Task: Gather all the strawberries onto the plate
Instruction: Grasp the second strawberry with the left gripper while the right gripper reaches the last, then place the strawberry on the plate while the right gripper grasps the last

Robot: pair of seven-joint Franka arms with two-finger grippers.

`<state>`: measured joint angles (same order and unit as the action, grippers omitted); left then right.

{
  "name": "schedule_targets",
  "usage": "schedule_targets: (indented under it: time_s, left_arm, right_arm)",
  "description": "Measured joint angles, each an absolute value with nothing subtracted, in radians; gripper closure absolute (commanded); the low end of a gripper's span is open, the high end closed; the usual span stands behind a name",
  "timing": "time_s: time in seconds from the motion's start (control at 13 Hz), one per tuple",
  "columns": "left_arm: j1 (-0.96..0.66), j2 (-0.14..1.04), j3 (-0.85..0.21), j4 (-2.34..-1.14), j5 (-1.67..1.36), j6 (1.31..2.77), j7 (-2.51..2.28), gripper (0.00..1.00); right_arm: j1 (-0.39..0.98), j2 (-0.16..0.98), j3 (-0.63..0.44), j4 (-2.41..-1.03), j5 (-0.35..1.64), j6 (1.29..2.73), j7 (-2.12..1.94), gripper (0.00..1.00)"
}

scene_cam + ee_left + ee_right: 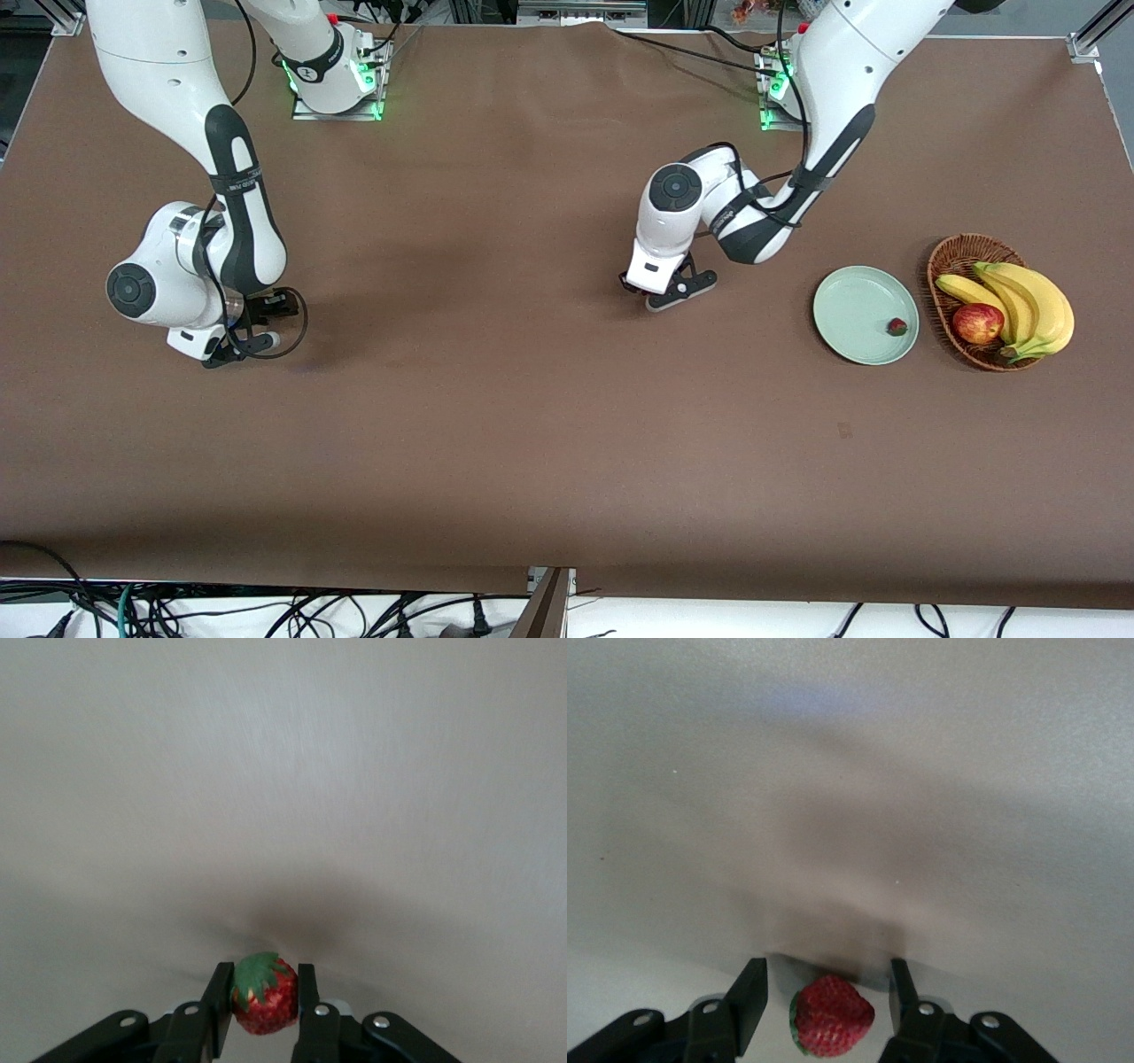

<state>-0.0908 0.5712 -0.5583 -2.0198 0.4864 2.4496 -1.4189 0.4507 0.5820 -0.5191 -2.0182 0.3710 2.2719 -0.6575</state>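
My left gripper (pixel 656 295) is low on the brown table, toward the right arm's end from the plate. It is shut on a red strawberry (pixel 266 1001) with a green cap, both fingers pressed to its sides (pixel 263 980). My right gripper (pixel 237 347) is down at the right arm's end of the table. It stands open around a second strawberry (pixel 831 1014), with a gap on each side of the berry (pixel 827 974). The front view hides both berries under the hands. A third strawberry (pixel 897 327) lies in the pale green plate (pixel 837 301).
A brown wicker basket (pixel 955 249) stands beside the plate at the left arm's end of the table. It holds yellow bananas (pixel 1028 306) and a red-yellow apple (pixel 977 322). Cables hang below the table's front edge.
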Motion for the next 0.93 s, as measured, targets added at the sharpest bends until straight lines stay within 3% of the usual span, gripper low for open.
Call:
schedule_targets:
  time_s: [0.23, 0.46, 0.69, 0.93]
  left_arm:
    - [0.094, 0.538, -0.682, -1.994, 0.486, 2.364, -1.351, 0.89]
    - [0.281, 0.527, -0.808, -1.965, 0.486, 2.305, -1.28, 0.89]
    - [0.293, 0.527, -0.802, -1.957, 0.477, 2.277, -1.203, 0.9]
    - [0.293, 0.51, -0.687, -1.884, 0.316, 2.187, -0.914, 0.9]
  right_arm:
    - [0.45, 0.582, -0.52, -2.018, 0.373, 2.275, -0.659, 0.73]
    - [0.45, 0.581, -0.52, -2.018, 0.392, 2.275, -0.668, 0.76]
    - [0.45, 0.581, -0.52, -2.018, 0.393, 2.274, -0.668, 0.76]
    - [0.453, 0.58, -0.517, -2.015, 0.402, 2.267, -0.667, 0.76]
